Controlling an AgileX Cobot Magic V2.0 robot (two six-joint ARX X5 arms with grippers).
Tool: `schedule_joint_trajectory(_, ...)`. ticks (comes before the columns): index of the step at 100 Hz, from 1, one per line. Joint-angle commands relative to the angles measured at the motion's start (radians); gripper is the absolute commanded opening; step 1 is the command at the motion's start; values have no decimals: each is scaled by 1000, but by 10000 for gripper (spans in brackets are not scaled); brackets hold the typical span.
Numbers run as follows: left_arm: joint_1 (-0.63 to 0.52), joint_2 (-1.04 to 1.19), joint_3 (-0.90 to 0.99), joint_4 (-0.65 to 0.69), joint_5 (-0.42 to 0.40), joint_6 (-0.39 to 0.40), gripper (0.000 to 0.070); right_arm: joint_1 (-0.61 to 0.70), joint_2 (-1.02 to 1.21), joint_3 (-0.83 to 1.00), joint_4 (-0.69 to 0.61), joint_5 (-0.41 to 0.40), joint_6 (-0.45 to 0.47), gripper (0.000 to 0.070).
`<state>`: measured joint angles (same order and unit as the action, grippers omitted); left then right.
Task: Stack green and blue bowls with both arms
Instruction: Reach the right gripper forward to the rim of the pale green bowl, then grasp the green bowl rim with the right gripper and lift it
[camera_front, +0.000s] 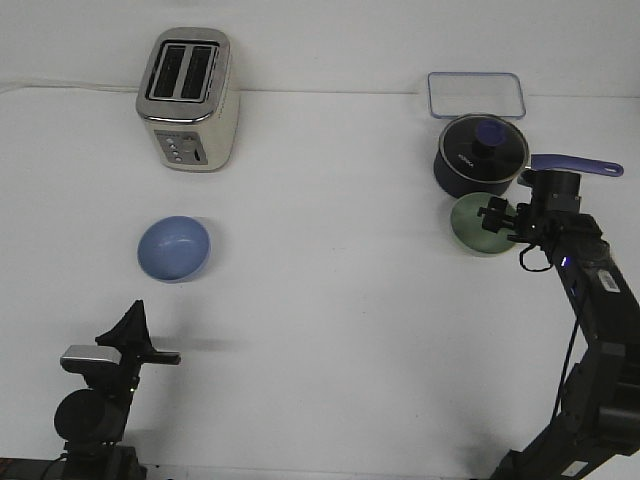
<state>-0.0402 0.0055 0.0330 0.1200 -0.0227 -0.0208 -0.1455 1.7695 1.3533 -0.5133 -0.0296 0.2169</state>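
The light blue bowl (174, 248) sits upright on the white table at the left, in front of the toaster. The pale green bowl (472, 224) sits at the right, just in front of the navy saucepan. My right gripper (495, 216) is at the green bowl's right rim, its fingers (488, 212) over the rim and hiding that side; the jaws look parted. My left gripper (130, 325) is low at the near left, well short of the blue bowl, its fingers meeting in a point and holding nothing.
A cream toaster (188, 100) stands at the back left. A navy saucepan (480, 152) with lid and long handle (580, 165) stands right behind the green bowl. A clear lidded box (476, 95) lies behind the saucepan.
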Motion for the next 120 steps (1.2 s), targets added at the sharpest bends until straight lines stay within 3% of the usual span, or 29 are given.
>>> schedule_joint_trajectory(1,1,-1,-19,13,1,-6,14,-7,43,29,6,-14,-9,506)
schedule_joint_trajectory(9,1,-1,-19,12,1,-6,14,-13,71,31,9,-27,-9,419)
schedule_joint_trajectory(19,1,-1,-19,12,1,-7,14,-13,88,31,0,-32,-21,147)
schedule_joint_trajectory(26,1,-1,-19,13,1,-7,14,-13,91,31,-5,-33,-35,0)
schedule_joint_trajectory(62,1,-1,-19,13,1,-6,14,-13,12,45,-62,-65,-35,0)
schedule_joint_trajectory(96,1,-1,-19,12,1,-7,14,-7,-320,45,-159,-208,-34,0)
schedule_joint_trajectory(120,1,-1,-19,13,1,-6,14,64,-539,-5,-288,-233,-37,0)
